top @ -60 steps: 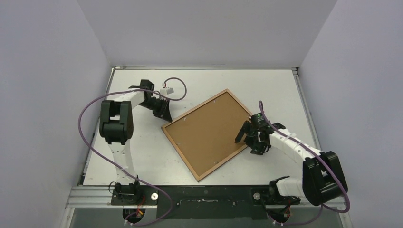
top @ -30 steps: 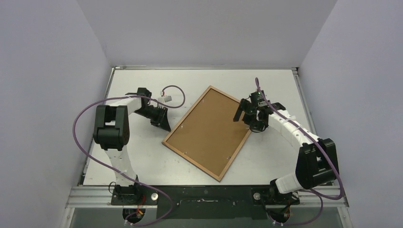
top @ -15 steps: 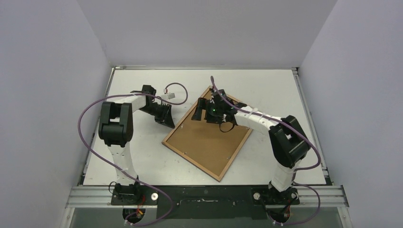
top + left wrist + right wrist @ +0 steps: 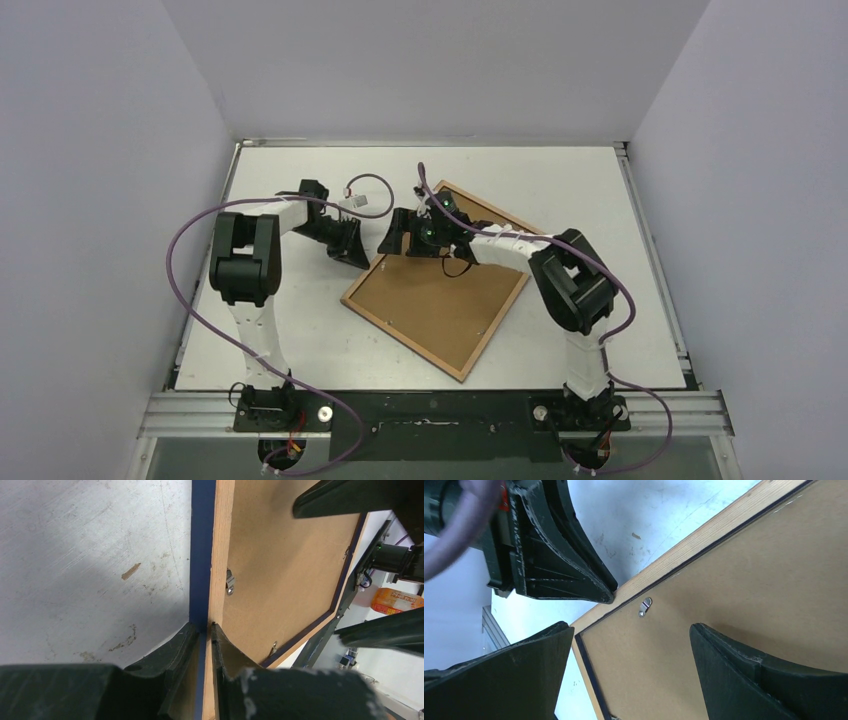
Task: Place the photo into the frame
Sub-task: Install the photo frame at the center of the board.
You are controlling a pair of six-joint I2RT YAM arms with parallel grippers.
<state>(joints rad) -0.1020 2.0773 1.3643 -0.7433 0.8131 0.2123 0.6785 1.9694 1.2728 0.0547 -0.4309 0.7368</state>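
The frame lies flat mid-table, light wood side up, with the brown backing board set in it. My left gripper is shut on the frame's left edge; in the left wrist view its jaws pinch the blue-and-wood rim. My right gripper is open and empty just over the frame's upper-left part, close to the left gripper. In the right wrist view it straddles the board's corner below a small metal clip. The photo is not in view.
A small white connector on a purple cable loop is attached to the left gripper. The two grippers sit very close together. White walls close in the table on the left, right and back.
The frame turned on the table early on, then stayed still. My right gripper swung from the frame's right edge across to its upper-left corner. The left gripper kept its hold.
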